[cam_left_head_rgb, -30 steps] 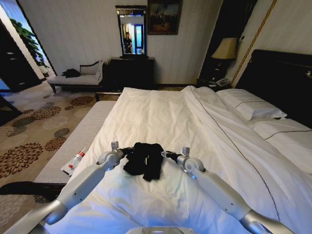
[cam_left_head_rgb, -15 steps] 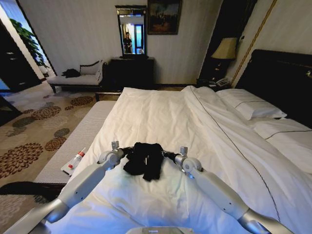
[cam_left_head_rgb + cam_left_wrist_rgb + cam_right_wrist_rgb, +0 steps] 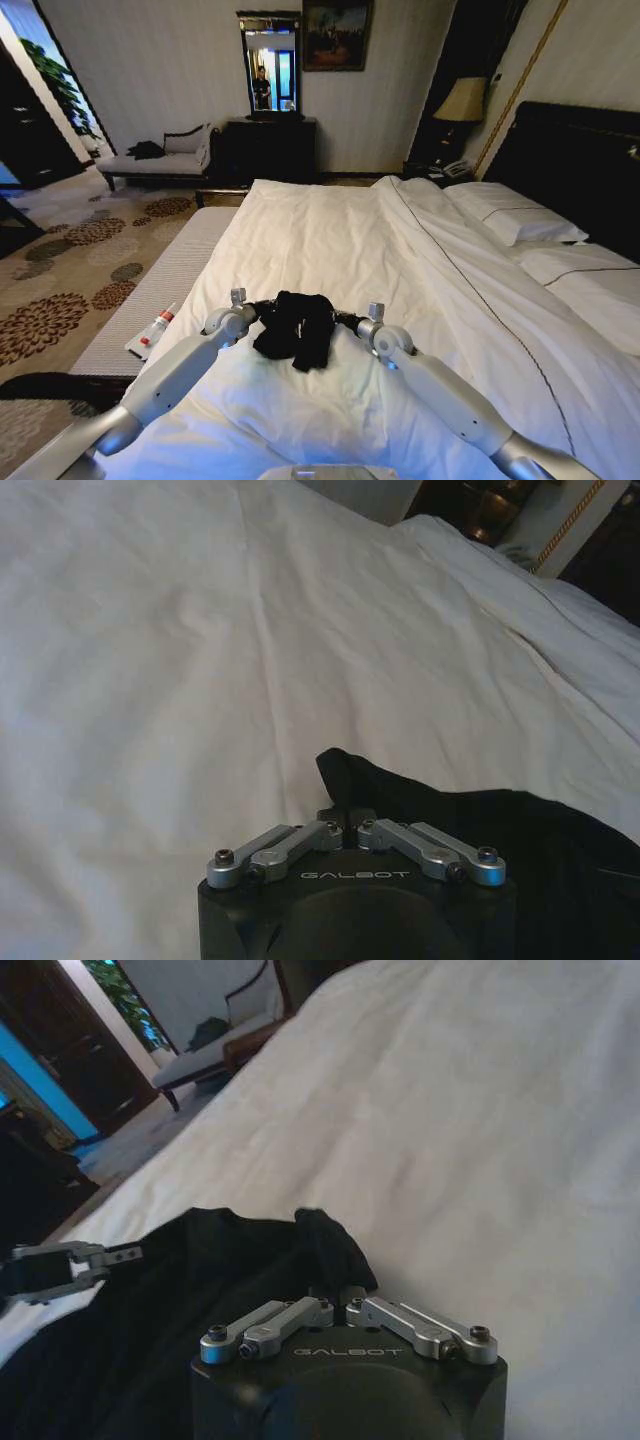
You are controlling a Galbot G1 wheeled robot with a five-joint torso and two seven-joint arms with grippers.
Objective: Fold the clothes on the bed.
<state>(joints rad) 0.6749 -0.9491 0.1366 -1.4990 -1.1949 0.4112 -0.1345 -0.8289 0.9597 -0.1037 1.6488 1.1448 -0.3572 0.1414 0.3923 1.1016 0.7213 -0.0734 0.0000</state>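
— So where is the black T-shirt (image 3: 294,328) lying?
— Bunched in a soft, crumpled heap on the bed (image 3: 330,240), near its foot end, on the smooth white duvet (image 3: 420,290) with its faint creases.
— And the arms?
— Both glossy white arms reach in from either side. The left gripper (image 3: 345,817) pinches one edge of the dark cotton, fingers drawn together on the fabric. The right gripper (image 3: 338,1297) does likewise at the opposite edge, its metal linkages folded inward on the cloth.
— Anything else nearby?
— A small tube (image 3: 160,324) rests on the ribbed grey bench (image 3: 150,300) beside the bed.
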